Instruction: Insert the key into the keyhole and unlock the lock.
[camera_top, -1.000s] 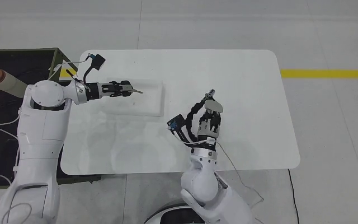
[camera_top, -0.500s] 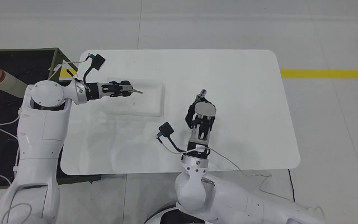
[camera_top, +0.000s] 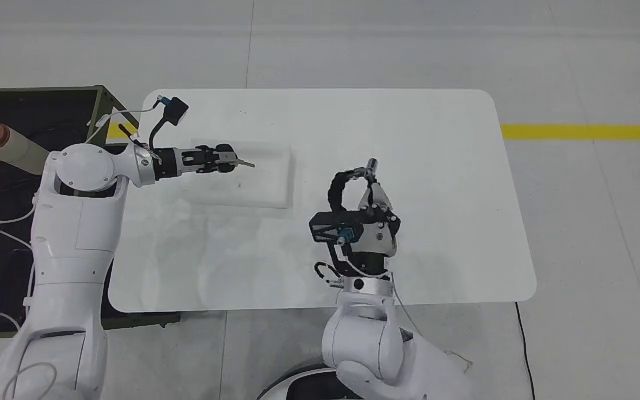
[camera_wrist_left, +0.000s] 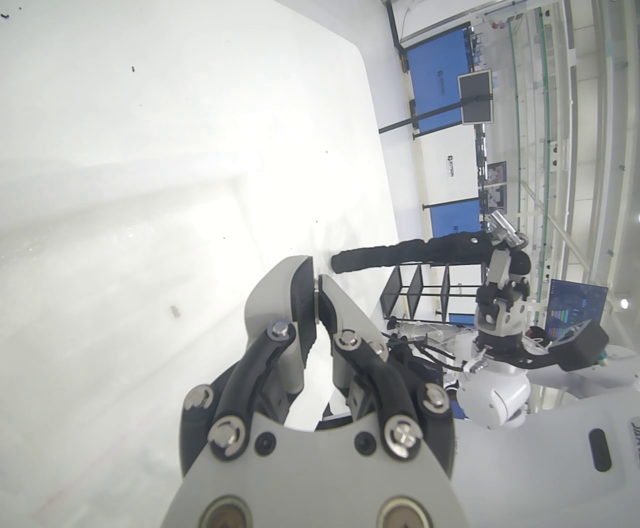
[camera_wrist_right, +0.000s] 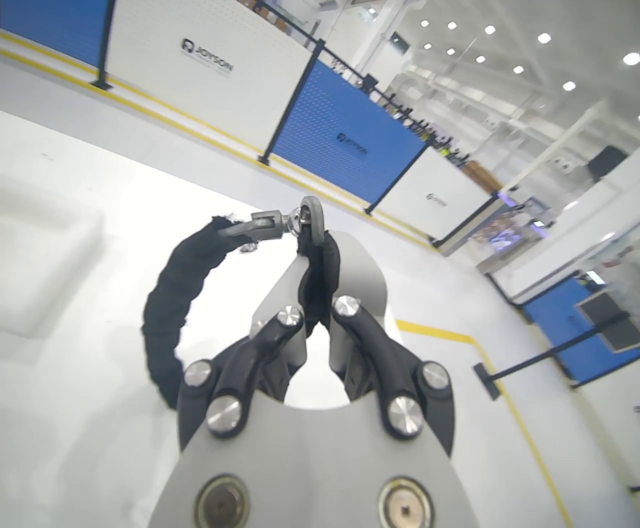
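1. top view: lock (camera_top: 341, 183), a black-wrapped cable loop with metal ends, centre frame, one end pinched in right gripper (camera_top: 373, 196) jaws.
2. left gripper (camera_top: 222, 158) jaws clamp small silver key (camera_top: 243, 162), upper left.

Bare white table (camera_top: 450, 150) separates the left gripper (camera_top: 228, 158), holding the key (camera_top: 245, 163) above a shallow foam tray (camera_top: 270, 190), from the right gripper (camera_top: 372, 192), whose raised black cable lock (camera_top: 337, 185) loops sideways into that gap
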